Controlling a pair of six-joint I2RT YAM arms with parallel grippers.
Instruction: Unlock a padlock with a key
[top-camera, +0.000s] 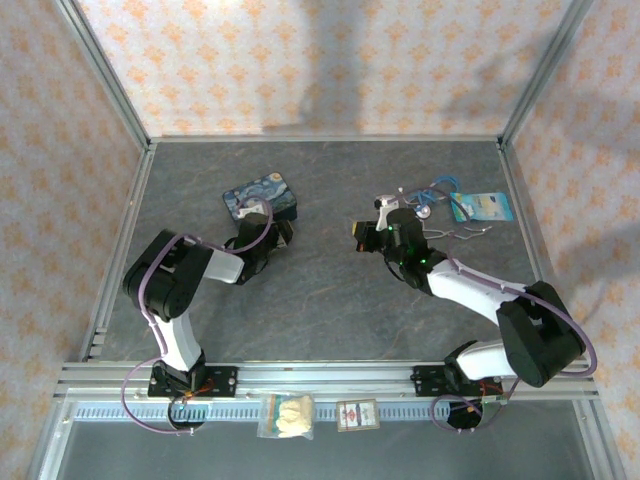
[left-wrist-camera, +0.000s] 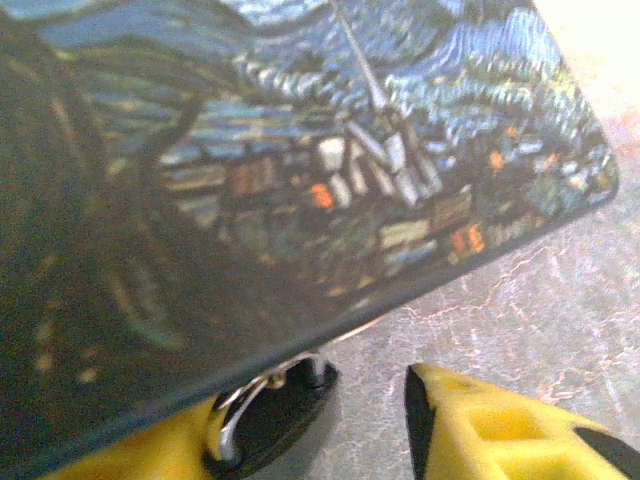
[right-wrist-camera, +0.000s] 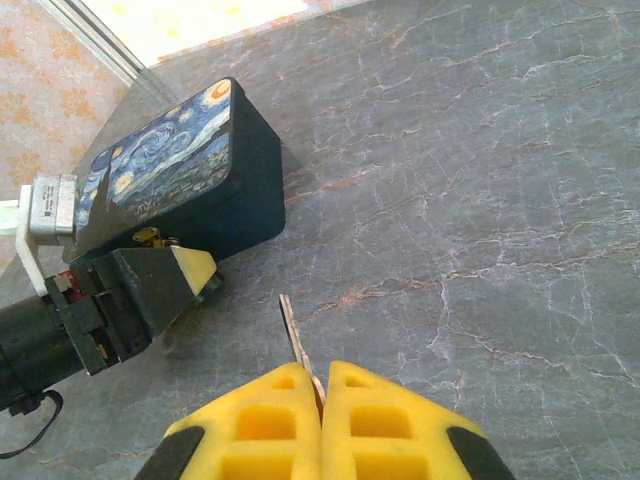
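The padlock (left-wrist-camera: 272, 418), dark with a thin silvery shackle, hangs from the clasp on the front of the painted blue tin (left-wrist-camera: 300, 150). My left gripper (left-wrist-camera: 318, 420) is open around it: the padlock touches the left finger (left-wrist-camera: 170, 452), with a gap to the right finger (left-wrist-camera: 490, 430). My right gripper (right-wrist-camera: 322, 385) is shut on the key (right-wrist-camera: 291, 328), whose thin pale blade sticks forward toward the tin (right-wrist-camera: 170, 165) and the left gripper (right-wrist-camera: 165, 275). From above, the left gripper (top-camera: 282, 234) sits at the tin (top-camera: 262, 196) and the right gripper (top-camera: 361, 236) is apart to its right.
A blue cord bundle with silvery bits (top-camera: 437, 192), a blue-and-white card (top-camera: 485, 207) and a thin wire loop (top-camera: 468, 232) lie at the back right. A small bag (top-camera: 286, 414) and a card (top-camera: 356, 414) rest on the front rail.
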